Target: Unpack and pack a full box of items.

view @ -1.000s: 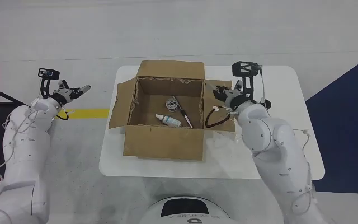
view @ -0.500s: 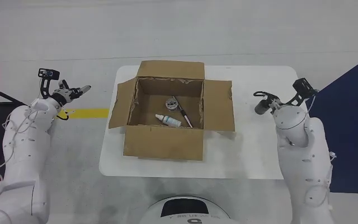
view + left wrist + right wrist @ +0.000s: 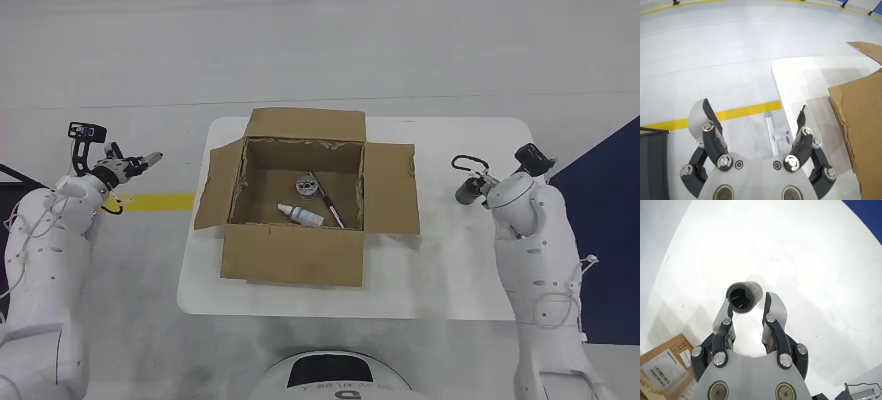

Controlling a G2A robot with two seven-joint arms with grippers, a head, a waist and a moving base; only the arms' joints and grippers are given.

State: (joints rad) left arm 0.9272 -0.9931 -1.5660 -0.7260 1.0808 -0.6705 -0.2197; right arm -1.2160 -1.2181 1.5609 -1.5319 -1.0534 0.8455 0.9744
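- Box (image 3: 290, 255) sits open at the middle of the counter (image 3: 470, 270), flaps spread. A white bottle (image 3: 300, 214), a thin tool (image 3: 330, 205) and a round metal piece (image 3: 306, 184) lie on its bottom.
- Cylinder (image 3: 743, 295), short and dark, is out of the box on the right part of the counter, well apart from it. It seems to rest on the surface, though I cannot tell if it is fully down.
- Right gripper (image 3: 748, 299) hangs just over it, jaws part open, wider than the cylinder and clamping nothing. One pad (image 3: 730, 309) touches or nearly touches the cylinder's rim; the other stands apart.
- The cylinder lies just beyond the jaw tips, with its open end turned back toward the wrist. Its axis therefore runs along the jaws, not across them.
- Left gripper (image 3: 754, 106) hangs over the floor off the counter's left edge, jaws wide and empty.
- Judgement: unpacking looks partway done, with at least three things not yet out.
- The next pick lies to the left of the right gripper. The bottle lies roughly left to right, and the tool slants from far left to near right.
- The left gripper looks a little nearer the box, but the right one is over the counter, so it seems the likelier arm.
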